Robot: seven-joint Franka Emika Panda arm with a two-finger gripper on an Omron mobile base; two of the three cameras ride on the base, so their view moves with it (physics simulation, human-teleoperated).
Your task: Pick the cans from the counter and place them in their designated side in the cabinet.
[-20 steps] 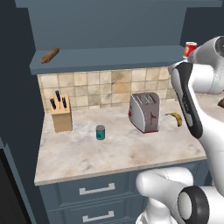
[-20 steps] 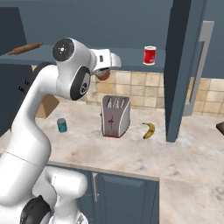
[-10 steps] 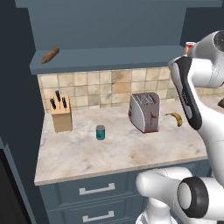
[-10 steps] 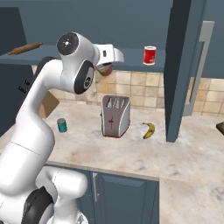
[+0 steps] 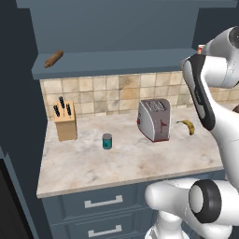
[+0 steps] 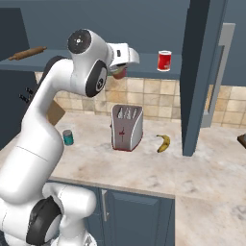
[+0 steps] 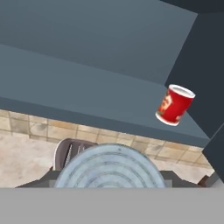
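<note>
My gripper (image 6: 120, 70) is raised in front of the cabinet shelf (image 6: 144, 61), shut on the short can (image 6: 118, 72) with the red-orange label. In the hand view that can's ringed grey metal top (image 7: 109, 168) sits between the two dark fingertips. The teal-labelled can (image 5: 107, 141) (image 6: 67, 137) stands upright on the beige counter (image 5: 121, 163), left of the toaster. The cabinet's long shelf board (image 5: 116, 63) (image 7: 87, 87) lies ahead of the hand and slightly below it.
A red can with white bands (image 6: 164, 61) (image 7: 175, 105) stands on the shelf's right part, a rolling pin (image 5: 53, 59) on its left. On the counter are a toaster (image 6: 127, 128), a banana (image 6: 163, 142) and a knife block (image 5: 65, 122). A dark upright panel (image 6: 199, 77) bounds the cabinet on the right.
The hand has risen a little and moved towards the shelf with the short can still in its grip. The teal can has not moved.
</note>
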